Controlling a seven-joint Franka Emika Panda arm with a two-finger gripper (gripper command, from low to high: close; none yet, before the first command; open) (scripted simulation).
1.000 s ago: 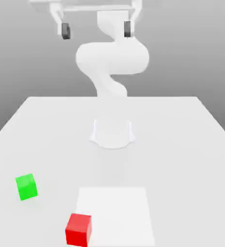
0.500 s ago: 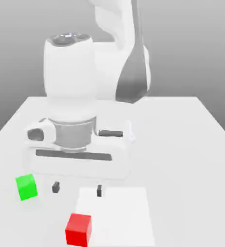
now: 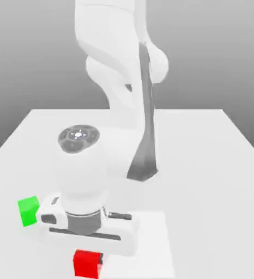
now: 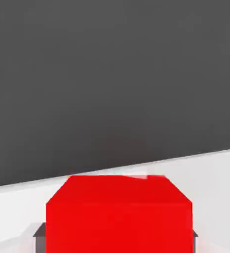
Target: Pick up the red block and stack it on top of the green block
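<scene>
- While my pincer (image 4: pixel 119 236) sits low over the table (image 3: pixel 205 163), it is clenched on the red block (image 4: pixel 119 212), which lies between my fingers (image 4: pixel 39 230).
- Grasping looks done; lifting comes next, I judge.
- Then carry it across to the green block (image 3: pixel 28 211), just beside my hand, and set it squarely on top.

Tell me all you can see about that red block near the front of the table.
The red block is a plain, uniformly bright red cube with a smooth, matte look. It sits upright on the white table, at the edge of a paler square patch. The gripper is lowered over it, dark fingers shut on its sides.
</scene>
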